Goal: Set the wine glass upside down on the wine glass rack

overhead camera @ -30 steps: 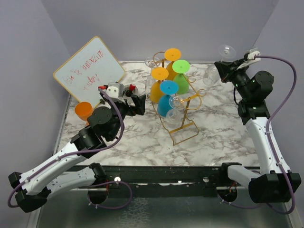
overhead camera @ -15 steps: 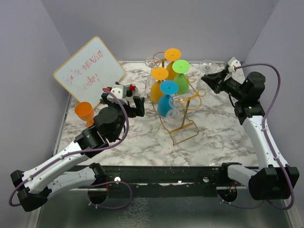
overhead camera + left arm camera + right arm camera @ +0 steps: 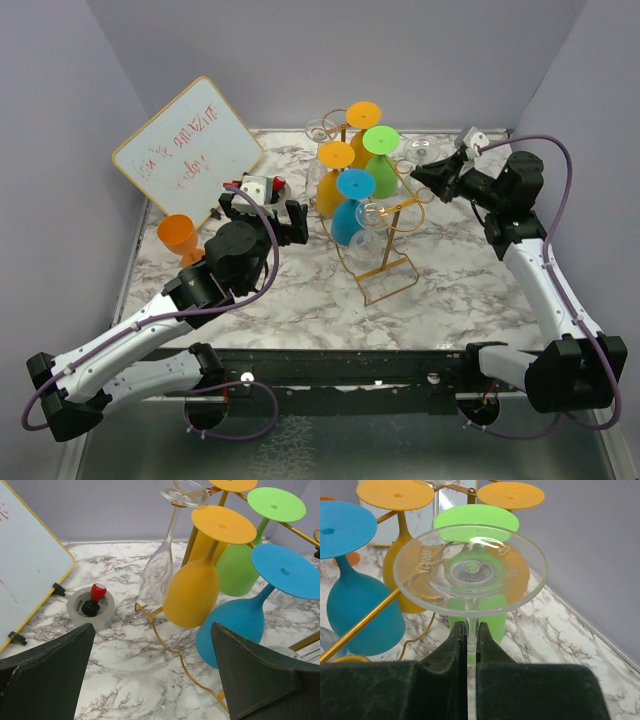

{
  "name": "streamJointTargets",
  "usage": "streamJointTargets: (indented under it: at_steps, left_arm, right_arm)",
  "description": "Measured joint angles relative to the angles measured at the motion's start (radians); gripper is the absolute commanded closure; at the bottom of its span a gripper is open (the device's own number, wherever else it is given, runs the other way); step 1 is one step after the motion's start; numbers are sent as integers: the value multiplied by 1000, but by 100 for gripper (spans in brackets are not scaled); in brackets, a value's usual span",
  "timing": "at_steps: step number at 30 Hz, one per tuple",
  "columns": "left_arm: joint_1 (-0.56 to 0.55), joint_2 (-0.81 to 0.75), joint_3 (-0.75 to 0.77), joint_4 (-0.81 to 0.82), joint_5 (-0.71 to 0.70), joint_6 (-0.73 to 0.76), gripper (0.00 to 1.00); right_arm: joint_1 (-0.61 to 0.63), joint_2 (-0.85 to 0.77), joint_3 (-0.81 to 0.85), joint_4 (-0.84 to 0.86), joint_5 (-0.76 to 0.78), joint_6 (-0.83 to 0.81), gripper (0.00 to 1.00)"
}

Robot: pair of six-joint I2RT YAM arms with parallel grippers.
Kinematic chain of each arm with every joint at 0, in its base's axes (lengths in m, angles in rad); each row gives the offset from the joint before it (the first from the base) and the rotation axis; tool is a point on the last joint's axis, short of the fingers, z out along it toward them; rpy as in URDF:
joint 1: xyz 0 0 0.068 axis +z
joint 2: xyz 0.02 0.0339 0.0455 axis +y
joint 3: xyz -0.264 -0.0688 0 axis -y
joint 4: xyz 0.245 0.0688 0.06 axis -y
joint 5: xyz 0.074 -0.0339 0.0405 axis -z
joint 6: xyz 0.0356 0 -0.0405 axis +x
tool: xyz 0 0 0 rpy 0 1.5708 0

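Top view: we note the right gripper [image 3: 428, 175] at the wine glass rack's [image 3: 398, 206] 2 o'clock, pinching the clear wine glass [image 3: 420, 149], foot up, just beside the rack. The left gripper [image 3: 292, 220] sits at the rack's 9 o'clock.
Left wrist: jaws spread wide, nothing between them.
Right wrist: jaws pressed on the glass stem; a blue glass [image 3: 360, 600] hangs at 9 o'clock.

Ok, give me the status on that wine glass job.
Done: coloured glasses already hang upside down on the wine glass rack. In hand: the right claw grips a clear wine glass by its stem, foot up. Still to do: slide it onto a free hook and let go. The left claw sits open, empty.
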Motion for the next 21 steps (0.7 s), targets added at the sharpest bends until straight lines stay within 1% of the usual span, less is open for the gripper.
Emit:
streamJointTargets:
  at_steps: [10, 21]
  left_arm:
    - [0, 2, 0, -8, 0, -18, 1]
    - [0, 2, 0, -24, 0, -24, 1]
  right_arm:
    - [40, 39, 0, 58, 0, 1, 99]
    - [53, 66, -4, 93, -10, -6, 99]
